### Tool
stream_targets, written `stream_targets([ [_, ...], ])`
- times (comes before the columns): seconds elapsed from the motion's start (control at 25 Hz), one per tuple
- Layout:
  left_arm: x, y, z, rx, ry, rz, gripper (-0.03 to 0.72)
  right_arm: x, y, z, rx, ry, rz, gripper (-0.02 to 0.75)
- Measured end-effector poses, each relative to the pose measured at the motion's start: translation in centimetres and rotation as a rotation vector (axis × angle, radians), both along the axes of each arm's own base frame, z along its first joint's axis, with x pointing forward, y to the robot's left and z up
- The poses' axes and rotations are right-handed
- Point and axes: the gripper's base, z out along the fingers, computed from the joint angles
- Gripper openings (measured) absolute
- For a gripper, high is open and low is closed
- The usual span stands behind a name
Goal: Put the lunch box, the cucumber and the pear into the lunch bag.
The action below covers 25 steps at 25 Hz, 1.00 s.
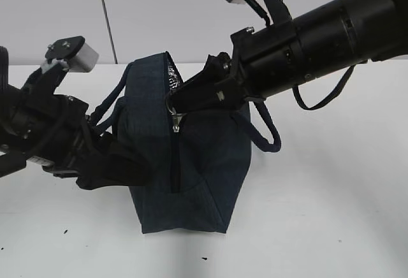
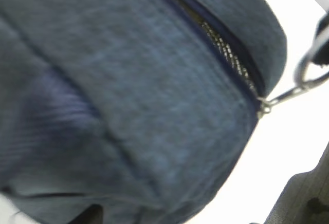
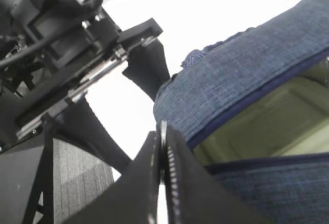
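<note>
1. Zipping stage: right end effector (image 1: 180,104) clenched on ring pull (image 1: 172,108), frame centre.
2. Lunch bag (image 1: 204,157) upright on surface (image 1: 319,214); pale lid (image 3: 267,121) visible inside.
3. Left end effector (image 1: 121,163) presses bag's side; grip state: open.
4. Next: steady pull along zipper (image 1: 173,157), bag braced.

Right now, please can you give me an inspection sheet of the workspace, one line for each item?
Surface: white table, a few small dark specks near the front edge.
Job's things: navy lunch bag stands upright, partly unzipped; a pale green lid shows inside. Cucumber and pear: not seen.
Clutter: nothing seen.
Grippers: right gripper is shut on the metal ring pull; left gripper is pressed against the bag's side, its jaws open.
Cables: a black cable loops under the right arm.
Surroundings: plain pale wall behind.
</note>
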Motion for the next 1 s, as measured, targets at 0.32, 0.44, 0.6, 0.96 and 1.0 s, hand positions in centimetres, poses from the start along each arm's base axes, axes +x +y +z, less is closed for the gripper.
stream_targets([
  [0.32,-0.2,-3.3,-1.7,0.046,-0.048,0.002,0.484,0.1,0.1,0.3,0.034,0.011,-0.020,0.006],
  [0.44,0.1,-3.3,-1.9,0.056,-0.063,0.025,0.423,0.1,0.1,0.3,0.037,0.012,-0.022,0.006],
  [0.6,0.1,-3.3,-2.0,0.070,-0.069,0.020,0.221,0.1,0.1,0.3,0.037,0.011,-0.024,0.006],
  [0.96,0.0,-3.0,-2.3,0.128,-0.092,-0.041,-0.016,0.2,0.1,0.2,0.026,0.004,-0.029,0.006],
  [1.0,0.0,-3.0,-2.3,0.130,-0.093,-0.043,-0.017,0.2,0.1,0.2,0.025,0.004,-0.030,0.006],
])
